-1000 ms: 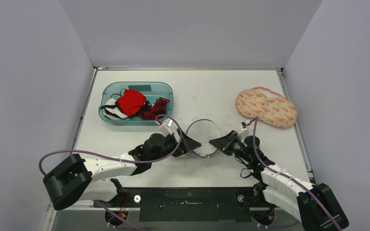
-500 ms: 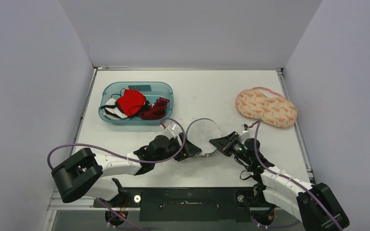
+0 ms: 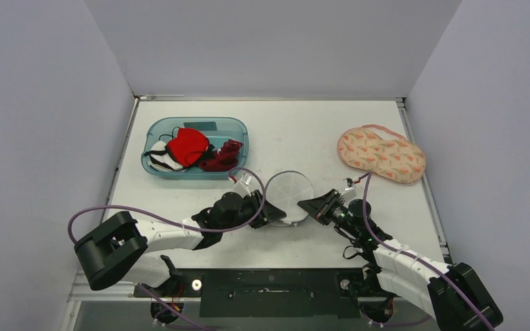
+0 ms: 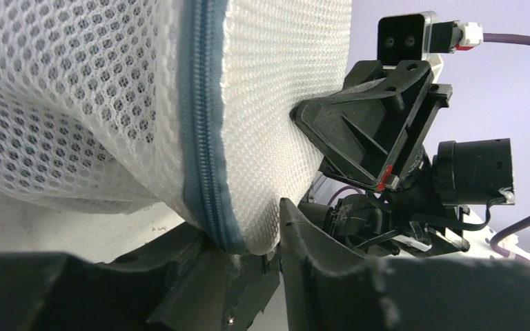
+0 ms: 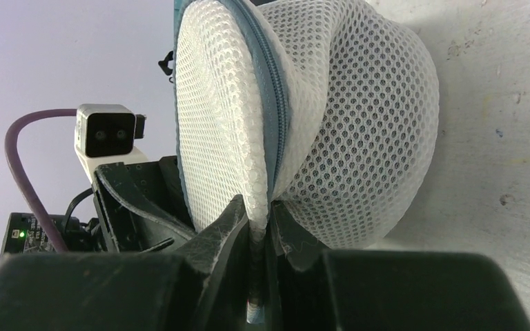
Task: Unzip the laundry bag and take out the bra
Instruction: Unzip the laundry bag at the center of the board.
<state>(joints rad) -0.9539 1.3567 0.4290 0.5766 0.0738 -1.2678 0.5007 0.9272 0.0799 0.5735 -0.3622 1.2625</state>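
Laundry bag (image 3: 289,195), round and of white mesh, sits on the tabletop (image 3: 303,131) near its front edge, about midway across, between the two arms. The left arm (image 3: 172,231) reaches in from the left and the right arm (image 3: 393,252) from the right, so each meets one side of the bag.

In the left wrist view the bag (image 4: 76,103) fills the upper left. Its blue-grey zipper (image 4: 203,138) runs down the bulging edge into the gap between the fingers. The left jaws are drawn in around that fold, with mesh touching a finger on either side, so they pinch the zipper edge. The other arm's black jaws press against the far side of the mesh.

In the right wrist view the bag (image 5: 359,124) bulges above the fingers, and the zipper (image 5: 276,103) curves down toward them. The right jaws are almost pressed together, with only a thin lip of mesh clamped between them. Along the stretches that show, the zipper looks closed.

Toward the back left stands a clear blue bin (image 3: 238,127) holding red, white and dark red garments. At the right lies a peach floral padded piece (image 3: 381,154), well apart from the bag.
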